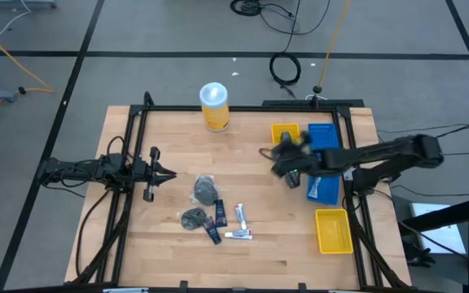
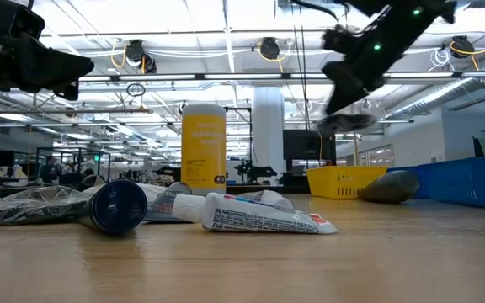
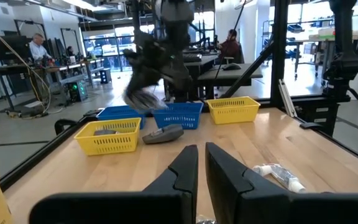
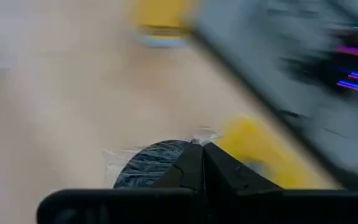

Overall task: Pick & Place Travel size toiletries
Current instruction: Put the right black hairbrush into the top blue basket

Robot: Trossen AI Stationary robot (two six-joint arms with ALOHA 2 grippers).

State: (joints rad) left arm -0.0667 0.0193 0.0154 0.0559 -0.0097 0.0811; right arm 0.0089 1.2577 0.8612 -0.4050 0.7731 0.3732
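One dark grey round pouch (image 4: 148,165), clear-wrapped, is held off the table near the yellow and blue trays. A grey oval piece (image 1: 292,179) lies on the wood beside the blue tray. Clustered mid-table: two grey pouches (image 1: 205,190) (image 1: 193,217), two dark-blue bottles (image 1: 218,213) (image 1: 212,233), and two white tubes (image 1: 239,216) (image 1: 238,235), all lying flat.

Dark jointed arms (image 1: 389,153), tapered black fingers (image 3: 182,171)
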